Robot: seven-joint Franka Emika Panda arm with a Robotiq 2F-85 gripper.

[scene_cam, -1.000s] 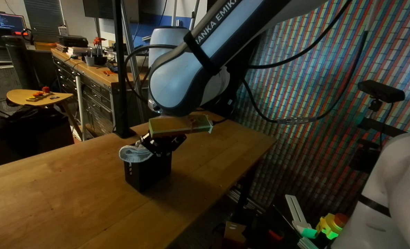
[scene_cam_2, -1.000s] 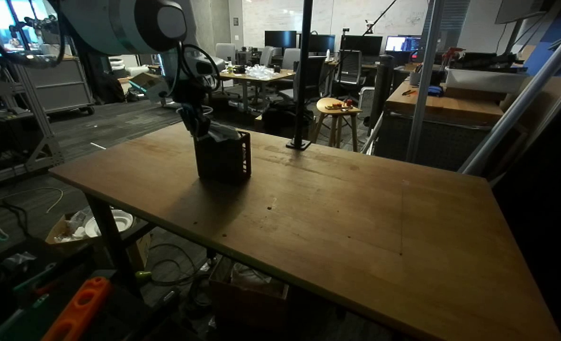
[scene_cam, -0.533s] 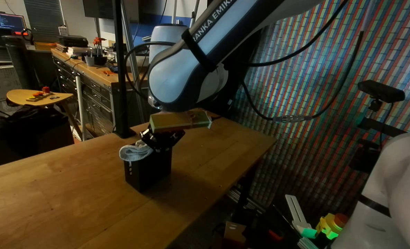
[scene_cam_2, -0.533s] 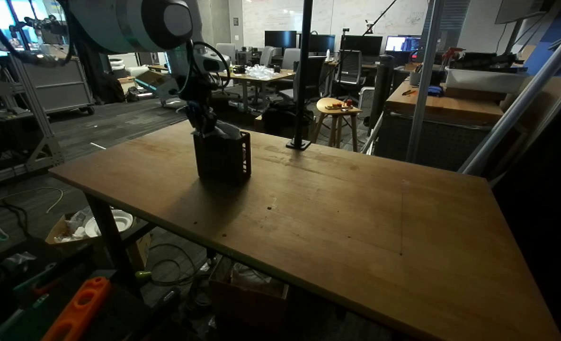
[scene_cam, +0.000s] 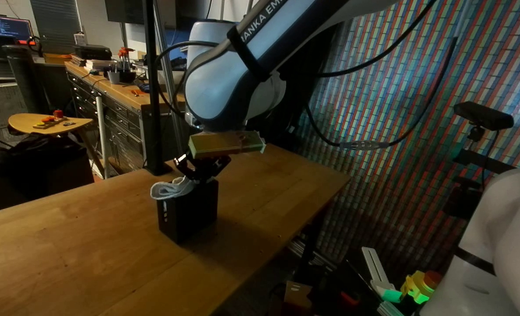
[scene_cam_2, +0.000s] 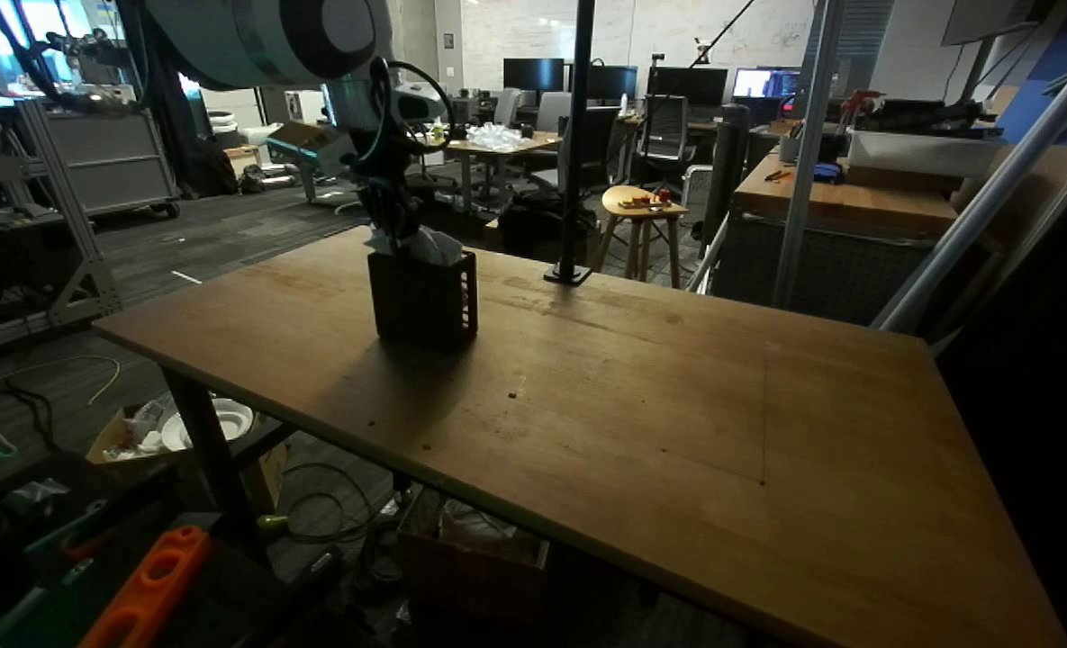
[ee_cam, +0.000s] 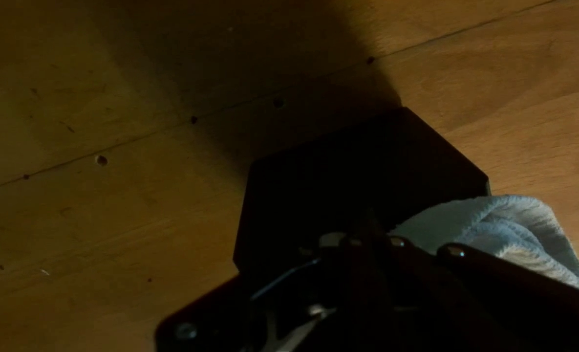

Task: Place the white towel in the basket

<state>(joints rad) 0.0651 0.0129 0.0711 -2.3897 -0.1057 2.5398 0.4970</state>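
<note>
the panda arm (scene_cam: pixel 220 87) reaches down over the wooden table (scene_cam: pixel 88 245), and its robotiq gripper (scene_cam: pixel 202 177) hangs at the mouth of the black basket (scene_cam: pixel 189 217). the jaws are pressed together, pinching a piece of the white towel (scene_cam: pixel 172 189). in an exterior view the towel sits folded at the top of the basket, bulging above the rim and lapping over its left edge; in the wrist view a loose fold sticks out on the basket's right. how far down inside the towel goes i cannot tell. the basket stands upright on the table in both exterior views. a yellow-green block (scene_cam: pixel 227 145) sits at the wrist, just above the gripper. in an exterior view a black post (scene_cam_2: pixel 574 180) rises near the table's far edge, a wooden stool (scene_cam_2: pixel 641 211) stands farther off, and an orange tool (scene_cam_2: pixel 141 594) lies near left.
</note>
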